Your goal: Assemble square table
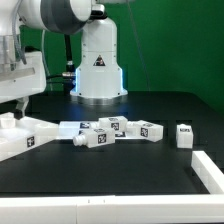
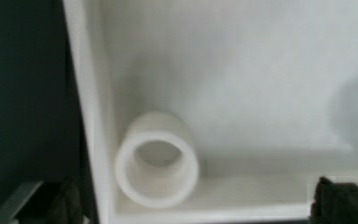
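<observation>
Bright, even light is falling from above in the exterior view. The white legs (image 1: pixel 100 133) are washing out almost to blank, and only faint, soft shadows are showing beneath them on the matte black table (image 1: pixel 130 170). A blue glow is shining around the robot base (image 1: pixel 99 92). The frame is looking coarse and slightly soft. In the wrist view everything is blurring: the slab (image 2: pixel 229 70) is reading as hazy grey-white, its corner hole (image 2: pixel 158 160) is lying out of focus, and the dark fingertips (image 2: pixel 37 203) are smearing at the frame's edge.

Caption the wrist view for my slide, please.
Open gripper above the white tabletop slab, beside one round corner hole.
</observation>
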Tool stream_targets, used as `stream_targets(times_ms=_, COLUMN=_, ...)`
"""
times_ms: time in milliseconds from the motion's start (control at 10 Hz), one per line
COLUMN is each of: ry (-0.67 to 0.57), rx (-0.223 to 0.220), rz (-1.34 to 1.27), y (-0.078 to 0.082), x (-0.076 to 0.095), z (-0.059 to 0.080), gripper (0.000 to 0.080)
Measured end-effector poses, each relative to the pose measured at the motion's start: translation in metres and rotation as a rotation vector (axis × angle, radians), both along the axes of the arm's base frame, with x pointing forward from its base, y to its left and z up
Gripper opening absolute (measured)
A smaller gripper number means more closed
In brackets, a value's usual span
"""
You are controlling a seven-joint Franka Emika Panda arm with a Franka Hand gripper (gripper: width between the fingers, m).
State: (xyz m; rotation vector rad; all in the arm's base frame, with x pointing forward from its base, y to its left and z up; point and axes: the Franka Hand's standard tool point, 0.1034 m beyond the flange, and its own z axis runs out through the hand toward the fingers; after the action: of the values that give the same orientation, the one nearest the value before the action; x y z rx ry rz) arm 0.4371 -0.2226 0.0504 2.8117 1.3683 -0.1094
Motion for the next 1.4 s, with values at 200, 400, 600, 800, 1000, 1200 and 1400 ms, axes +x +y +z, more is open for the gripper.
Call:
stream_targets(times_ms=200, ry=0.03, rx=-0.004, rz=0.021, y=-0.012, x=-0.006, z=-0.016, gripper=0.0649)
stream_targets(times_ms=400, ry=0.067, rx=0.0, rz=-0.002, y=-0.018, x=-0.02, z=-0.032, gripper=0.0649)
stream_targets(times_ms=600, ry=0.093, rx=0.012, rz=-0.018, y=-0.016, x=-0.022, z=-0.036, gripper=0.0649)
stream_targets(times_ms=800, ry=0.096, rx=0.012, rz=-0.02, y=-0.016, x=-0.023, z=-0.037, gripper=0.0532)
stream_targets(times_ms=1000, ry=0.096, rx=0.012, rz=-0.02, y=-0.016, x=-0.023, z=-0.037, gripper=0.0398)
stream_targets(times_ms=1200, ry=0.096, rx=0.012, rz=-0.02, y=-0.017, x=-0.023, z=-0.037, gripper=0.0073)
stream_targets(times_ms=1400, ry=0.095, rx=0.01, rz=-0.041, y=-0.017, x=-0.023, z=-0.036, gripper=0.0055)
